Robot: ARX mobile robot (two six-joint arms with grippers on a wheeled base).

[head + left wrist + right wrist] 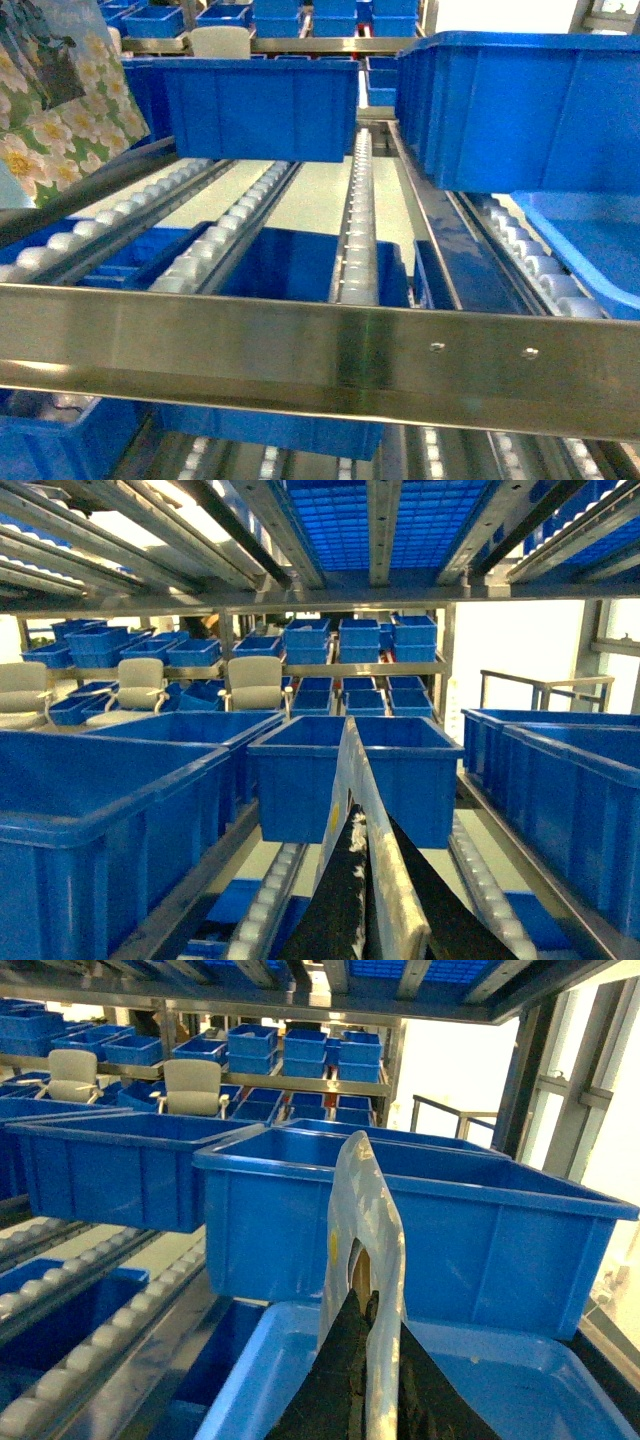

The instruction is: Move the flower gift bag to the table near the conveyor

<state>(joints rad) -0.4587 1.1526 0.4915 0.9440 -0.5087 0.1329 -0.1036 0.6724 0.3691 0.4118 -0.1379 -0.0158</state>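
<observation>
The conveyor fills the head view: sloping lanes of white rollers behind a steel crossbar, with blue bins riding on them and more stacked on shelves behind. A blue tray lies on the right lane. No table shows in any view.

The bag, printed with white flowers on green, is at the upper left edge of the head view, raised above the left lane and mostly cut off by the frame. Each wrist view has a thin pale edge rising between dark finger shapes at the bottom; in the left view it may be the bag, though I cannot be sure. The right view's pale strip is unclear too.

Both grippers are clamped, each on the pale edge between its fingers.

The step in hand looks like the carry. Next, the bag needs to clear the rollers and bins, and the table must be found before setting down.
</observation>
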